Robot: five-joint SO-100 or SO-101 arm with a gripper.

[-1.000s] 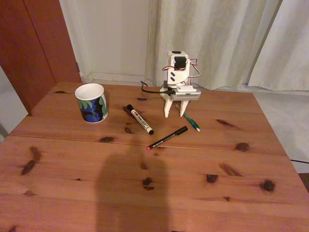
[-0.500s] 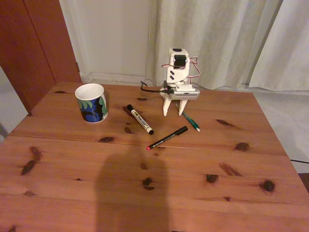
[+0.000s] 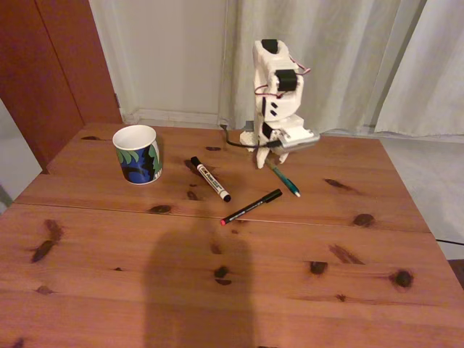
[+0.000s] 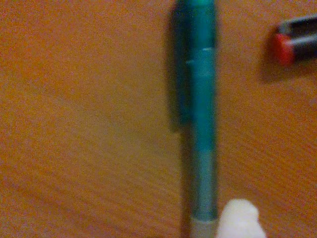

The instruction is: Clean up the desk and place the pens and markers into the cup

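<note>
The white two-finger tool hangs over the near end of the slim teal-green pen, which lies on the knotty reddish-brown pine tabletop; it is part open.

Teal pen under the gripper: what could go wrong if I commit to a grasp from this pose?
The wrist view is blurred, with one white fingertip at the teal pen's end, so a grip there could tip or roll it. The black pen's red-tipped end lies close by and may get nudged. The cup stands across the desk beyond the marker, so a weak hold could drop the pen on the way.
</note>
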